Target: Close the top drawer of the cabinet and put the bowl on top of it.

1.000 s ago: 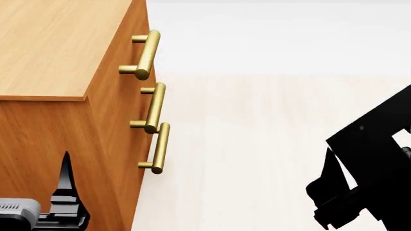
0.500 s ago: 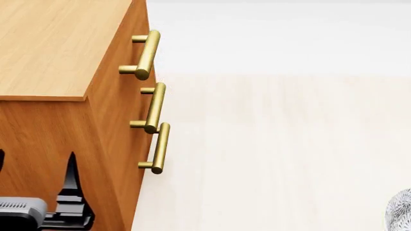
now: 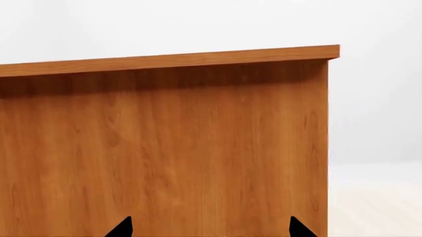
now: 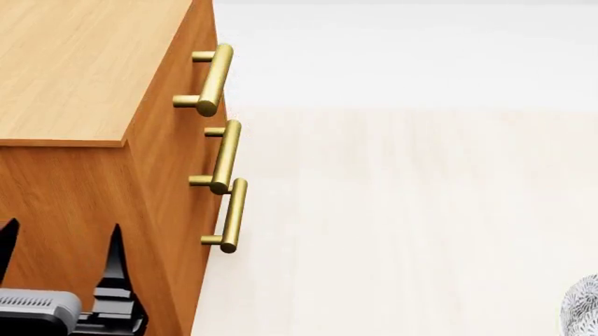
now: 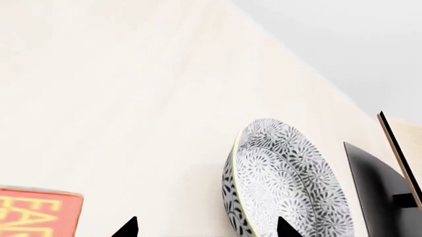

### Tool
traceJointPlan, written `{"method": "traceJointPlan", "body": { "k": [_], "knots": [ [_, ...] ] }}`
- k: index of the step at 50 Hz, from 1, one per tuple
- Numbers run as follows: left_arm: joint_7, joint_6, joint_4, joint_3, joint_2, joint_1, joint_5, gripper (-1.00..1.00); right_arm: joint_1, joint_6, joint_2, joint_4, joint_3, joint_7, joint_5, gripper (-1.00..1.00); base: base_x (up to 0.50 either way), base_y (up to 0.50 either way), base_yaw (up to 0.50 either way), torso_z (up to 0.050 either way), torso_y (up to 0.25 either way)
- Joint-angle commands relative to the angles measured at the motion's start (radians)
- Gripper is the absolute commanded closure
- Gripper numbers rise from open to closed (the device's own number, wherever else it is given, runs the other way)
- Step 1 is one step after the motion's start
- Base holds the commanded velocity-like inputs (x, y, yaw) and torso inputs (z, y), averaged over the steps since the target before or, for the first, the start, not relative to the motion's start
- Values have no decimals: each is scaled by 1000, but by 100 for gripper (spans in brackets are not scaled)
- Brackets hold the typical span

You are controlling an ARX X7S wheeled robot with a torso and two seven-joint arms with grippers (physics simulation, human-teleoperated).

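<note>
The orange-brown cabinet (image 4: 75, 63) fills the left of the head view, its flat top bare. The top drawer (image 4: 174, 66) carries the uppermost brass handle (image 4: 213, 77), and its front looks in line with the two below. My left gripper (image 4: 61, 252) is open, low beside the cabinet's side panel (image 3: 197, 148), with nothing between its fingers. The patterned white bowl (image 5: 290, 182) lies on the pale floor; only a sliver of the bowl (image 4: 584, 308) shows in the head view. My right gripper (image 5: 207, 229) is open with the bowl's near rim between its fingertips.
A red and yellow box (image 5: 36, 212) lies on the floor beside the right gripper. A black base (image 5: 376, 187) with a pale wood edge (image 5: 399, 158) stands just beyond the bowl. Pale floor (image 4: 402, 210) stretches in front of the drawers.
The right arm has dropped out of the head view, uncovering the bowl's edge. The left gripper has shifted a little right, and its second finger now shows.
</note>
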Motion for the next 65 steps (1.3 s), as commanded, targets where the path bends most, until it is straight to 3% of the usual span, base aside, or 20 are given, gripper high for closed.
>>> {"method": "traceJointPlan", "body": {
  "k": [1,22,39,58,65],
  "knots": [
    [-3,7,-7,10,1,-1,0,-100,2,10,3,7,3,13,9,-100,0,0,0,0,0],
    [-11,3,-12,25,1,-11,-2,-100,-13,25,3,14,-4,6,14,-100,0,0,0,0,0],
    [-13,24,-31,31,2,-11,-7,-100,50,189,3,-33,65,23,101,-100,0,0,0,0,0],
    [-19,29,-33,42,0,-11,-9,-100,21,154,3,-13,44,17,83,-100,0,0,0,0,0],
    [-21,35,-37,46,0,-11,-9,-100,39,231,3,-14,64,13,99,-100,0,0,0,0,0]
  ]
}}
